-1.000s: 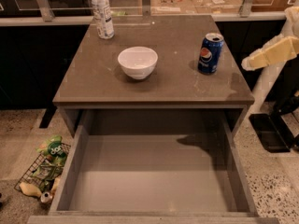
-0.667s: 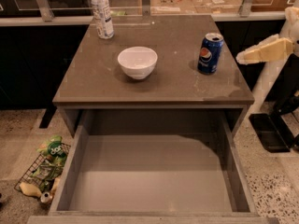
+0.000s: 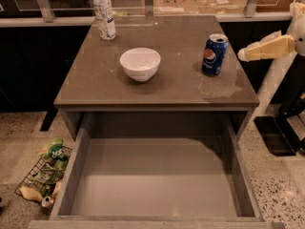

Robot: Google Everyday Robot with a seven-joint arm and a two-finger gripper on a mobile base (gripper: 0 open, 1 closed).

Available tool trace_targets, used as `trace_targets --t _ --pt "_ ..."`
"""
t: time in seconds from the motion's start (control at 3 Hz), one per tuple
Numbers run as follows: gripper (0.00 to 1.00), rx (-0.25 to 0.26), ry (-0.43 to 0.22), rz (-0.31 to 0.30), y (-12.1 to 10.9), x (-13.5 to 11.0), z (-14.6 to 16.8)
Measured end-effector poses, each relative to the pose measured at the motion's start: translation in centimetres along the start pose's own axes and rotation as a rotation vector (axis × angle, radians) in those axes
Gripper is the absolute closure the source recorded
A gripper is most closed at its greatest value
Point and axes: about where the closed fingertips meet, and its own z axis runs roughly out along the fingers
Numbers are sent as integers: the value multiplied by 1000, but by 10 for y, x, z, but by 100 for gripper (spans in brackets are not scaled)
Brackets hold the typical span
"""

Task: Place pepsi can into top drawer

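1. Observing the pepsi can (image 3: 214, 55) standing upright on the brown table (image 3: 157, 92), right of centre in the upper part of the frame. Noting it near the table's right edge, with the round logo facing the camera and the silver top showing.
2. Noting the gripper (image 3: 248, 54) hovering at the right edge of the frame, just beside the can on its right and at about the can's height. Seeing its cream tip pointing left toward the can and not touching it.
3. Recording the gripper's state as not possible to tell, with only one tapered cream shape showing.
4. Observing the top drawer (image 3: 152, 180) standing pulled out below the table's front edge and filling the lower half of the frame. Seeing its flat grey bottom and low side walls.
5. Noting a white bowl (image 3: 140, 64) sitting upright near the middle of the table, left of the can and well apart from it.
6. Noting a clear plastic bottle (image 3: 104, 14) with a white cap standing upright at the table's upper left corner.
7. Observing a wire basket (image 3: 28, 185) holding green packaging on the speckled floor at the lower left, just beside the drawer's left wall.
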Motion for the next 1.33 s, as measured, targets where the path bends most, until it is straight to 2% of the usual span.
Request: trace_targets --t 0.33,0.67,1.0,1.33 --pt "0 8 -37 37 -1 3 14" --pt "0 -10 -122 112 0 8 45" --pt "0 -50 -188 184 9 15 79" --pt "0 -84 -237 230 26 25 108"
